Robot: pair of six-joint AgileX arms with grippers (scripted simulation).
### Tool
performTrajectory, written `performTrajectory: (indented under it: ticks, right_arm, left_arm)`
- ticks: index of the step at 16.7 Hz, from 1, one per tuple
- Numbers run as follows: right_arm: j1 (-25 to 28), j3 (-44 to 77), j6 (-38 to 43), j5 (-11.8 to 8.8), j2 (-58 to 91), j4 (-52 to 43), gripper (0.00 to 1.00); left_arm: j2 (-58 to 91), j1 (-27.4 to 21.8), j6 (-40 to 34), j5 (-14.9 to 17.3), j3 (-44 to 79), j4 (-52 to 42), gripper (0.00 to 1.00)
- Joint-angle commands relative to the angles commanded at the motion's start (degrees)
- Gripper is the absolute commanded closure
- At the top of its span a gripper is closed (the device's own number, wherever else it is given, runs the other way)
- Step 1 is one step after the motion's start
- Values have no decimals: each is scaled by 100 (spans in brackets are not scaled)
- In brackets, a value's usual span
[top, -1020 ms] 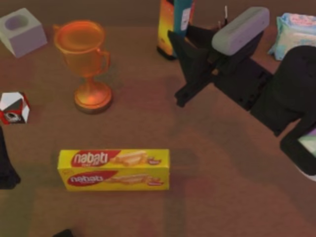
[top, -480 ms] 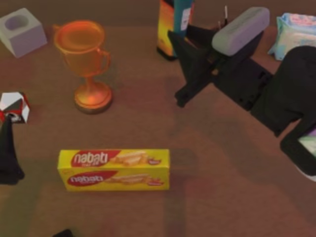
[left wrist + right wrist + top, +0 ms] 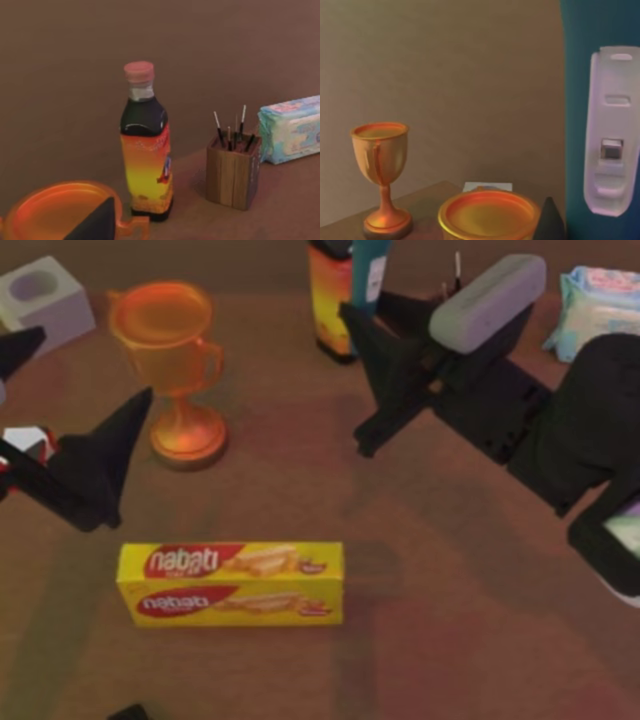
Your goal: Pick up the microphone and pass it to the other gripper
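Note:
The microphone is held up in the air, overlapping the bottle in the top view; only its dark teal handle with the white strip shows. In the right wrist view the handle fills the side, very close. My right gripper, black with a grey rounded block, is shut on the microphone; one fingertip shows. The other gripper, my left gripper, is at the left beside the trophy, open, with its fingers spread wide and nothing between them. One left fingertip shows in front of the trophy's cup.
An orange trophy stands back left, with a white block behind it. A sauce bottle stands clear of the microphone. A yellow biscuit box lies front centre. A stick holder and tissue pack are back right.
My left arm has swung up from the left edge toward the trophy, fingers spread. The right gripper and the microphone have barely moved.

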Motion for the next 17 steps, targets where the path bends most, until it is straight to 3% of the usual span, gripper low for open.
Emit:
performTrajectory:
  ticks: [4,8,11,17]
  right_arm:
    - [0,0,0,0,0,0,100]
    - [0,0,0,0,0,0,100]
    - [0,0,0,0,0,0,100]
    - [0,0,0,0,0,0,100]
  left_arm:
    - [1617,-390,126,1026,960,549,0]
    - [2745,-661,229,1745,1671,971,0]
    - [3061,-744,268,1965,1900,1112,0]
    - [3135,-784,262,1904,1957,1127,0]
